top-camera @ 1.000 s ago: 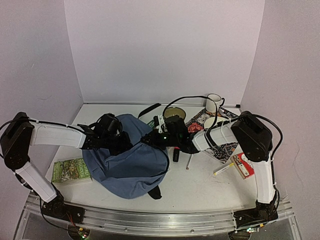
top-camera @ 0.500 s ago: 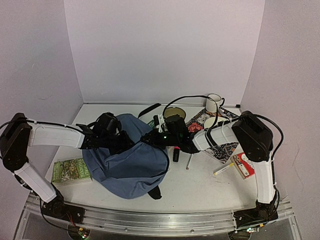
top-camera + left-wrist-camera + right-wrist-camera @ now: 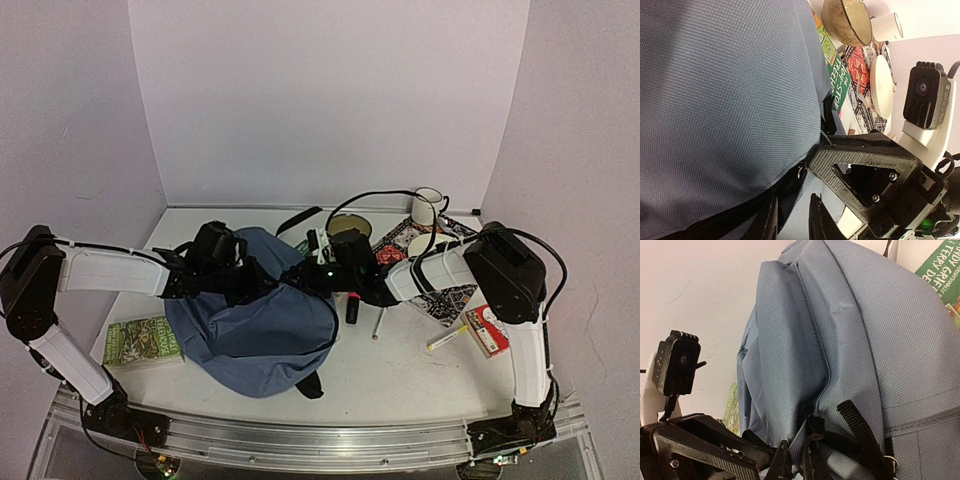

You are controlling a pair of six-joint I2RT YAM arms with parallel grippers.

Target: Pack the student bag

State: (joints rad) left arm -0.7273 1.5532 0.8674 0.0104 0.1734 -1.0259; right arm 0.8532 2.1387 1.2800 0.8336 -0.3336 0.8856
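- The white surface point(image 3: 400, 375) carries everything, with both arms reaching in over it from the near edge.
- The student bag point(image 3: 250, 330) lies flat left of centre, a slate-blue heap, its black strap trailing off the near side and another poking out at the far end.
- The right pincer point(image 3: 797, 446) is at the bag's upper right edge, fingers pressed together on the bag's fabric just where a black strap loops past.
- The left pincer point(image 3: 792, 202) is right there facing it, low over the bag's top beside the black zip line. Its fingers stand a little apart, blue fabric showing in the gap, nothing clamped as far as I can see.
- A green book point(image 3: 143, 340) lies flat at the bag's left side, just beside it.
- A second green paperback point(image 3: 836, 80) peeks out from under the bag's far edge.
- A patterned cloth point(image 3: 450, 298) lies to the right, under the right forearm.
- The bowl point(image 3: 350, 226) sits behind the bag, with a white plate point(image 3: 432, 243) and white mug point(image 3: 427, 207) further right.
- A red box point(image 3: 486, 330) rests near the right arm's upright link.
- Smallest now: a red-and-black marker point(image 3: 352, 308) lies just right of the bag, a thin pen point(image 3: 378, 322) beside it, and a pale pen point(image 3: 447, 338) nearer the box.
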